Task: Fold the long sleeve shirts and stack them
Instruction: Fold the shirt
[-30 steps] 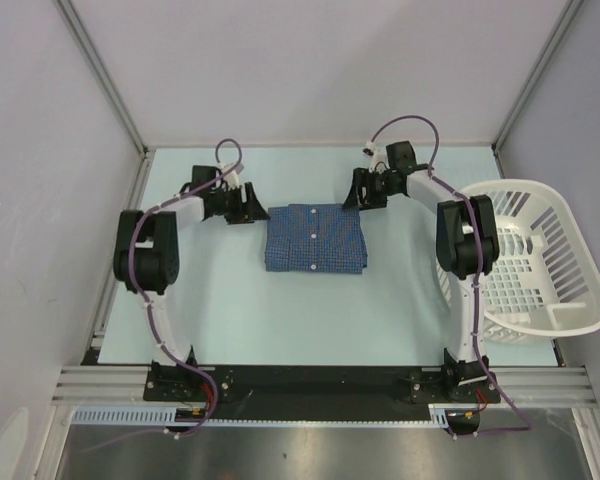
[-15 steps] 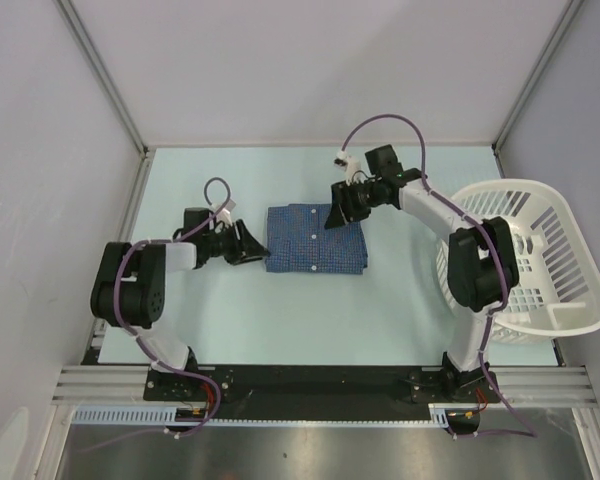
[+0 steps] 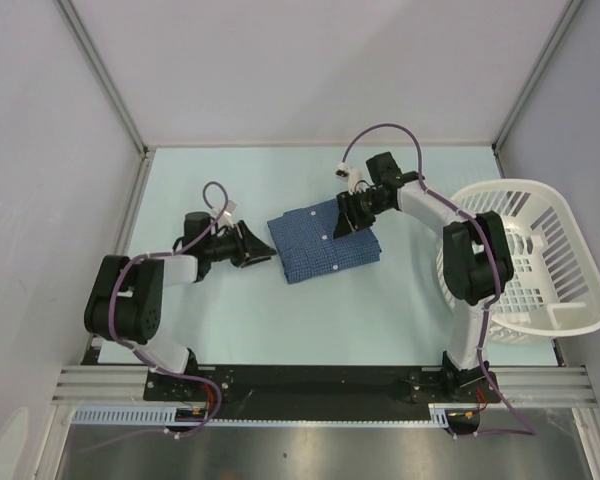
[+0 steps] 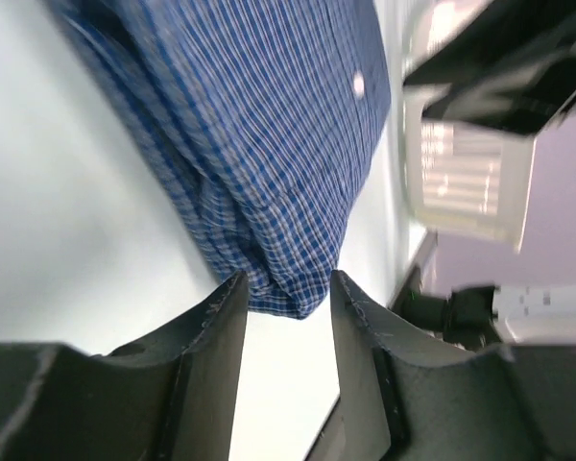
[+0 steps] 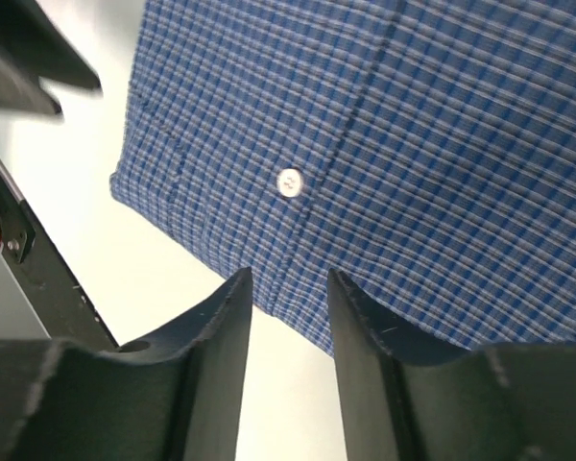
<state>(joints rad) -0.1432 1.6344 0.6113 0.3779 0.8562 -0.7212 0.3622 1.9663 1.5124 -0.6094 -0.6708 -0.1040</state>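
- The shirt (image 3: 325, 243) lies folded into a flat rectangle on the counter (image 3: 230, 320), a little right of the middle and between the two hands.
- The counter is a pale mint sheet. Plain lilac-grey walls (image 3: 310, 70) with metal posts close it in on three sides, and a black rail (image 3: 310, 380) at the near edge carries both arm bases.
- A white slatted basket (image 3: 525, 185) sits at the right edge against the wall, well apart from the shirt. Its slatted floor shows, and the right arm's elbow overlaps its left rim.
- The shirt is skewed to the counter's edges. Its long axis runs from near-left up to far-right, and a row of white buttons (image 3: 323, 237) crosses it the short way.
- The left hand (image 3: 268, 257) lies low at the shirt's left edge. In its wrist view the fingers are spread, with a folded corner of cloth (image 4: 288, 288) between the tips (image 4: 286, 283).
- The right hand (image 3: 337, 224) is over the far-right part of the shirt. Its fingers are spread too, with the checked cloth and one button (image 5: 289, 181) just beyond the tips (image 5: 288, 283).
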